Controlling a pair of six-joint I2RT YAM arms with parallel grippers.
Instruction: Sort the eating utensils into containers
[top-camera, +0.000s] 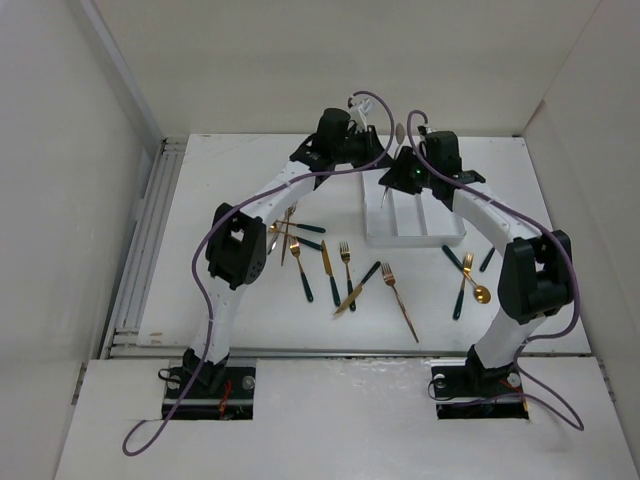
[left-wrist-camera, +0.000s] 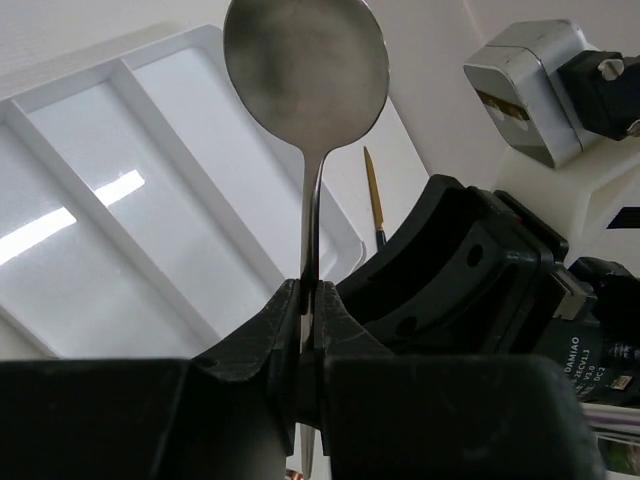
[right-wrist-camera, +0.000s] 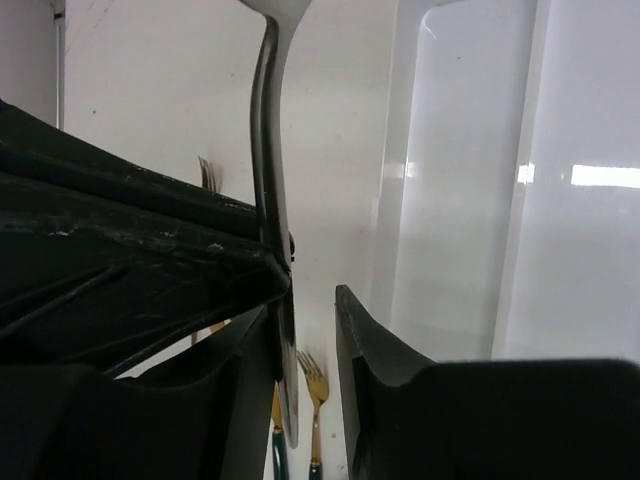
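Note:
My left gripper is shut on the handle of the silver spoon, bowl up, above the white tray. In the top view the spoon hangs at the tray's far left corner, between my left gripper and right gripper. My right gripper is open around the lower end of the spoon, which lies against its left finger; the other finger stands clear. The compartments of the tray that show look empty.
Several gold and dark-handled utensils lie on the table near the tray: forks, a knife, a gold spoon. Two forks show below my right gripper. The right arm's wrist sits close beside my left gripper.

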